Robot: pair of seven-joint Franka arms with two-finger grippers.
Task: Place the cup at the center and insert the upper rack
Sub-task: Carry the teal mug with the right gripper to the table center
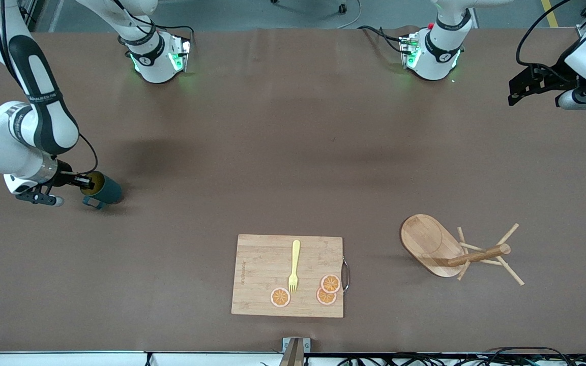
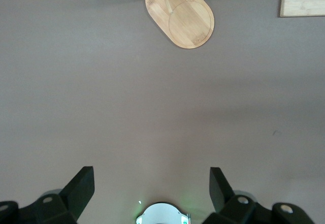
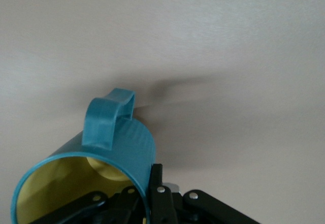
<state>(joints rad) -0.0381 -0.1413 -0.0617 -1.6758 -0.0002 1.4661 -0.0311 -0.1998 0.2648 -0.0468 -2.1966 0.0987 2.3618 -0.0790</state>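
Gripping cup (image 1: 106,190) rim with right pincer (image 1: 82,182) clamped | next: carry to bench (image 1: 293,152) center | left pincer (image 2: 151,186) apart, waiting

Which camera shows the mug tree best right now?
The front view: the whole mug tree shows, standing upright, base, post and pegs visible. The left wrist view catches only its base and some pegs; the right wrist view shows none of it.
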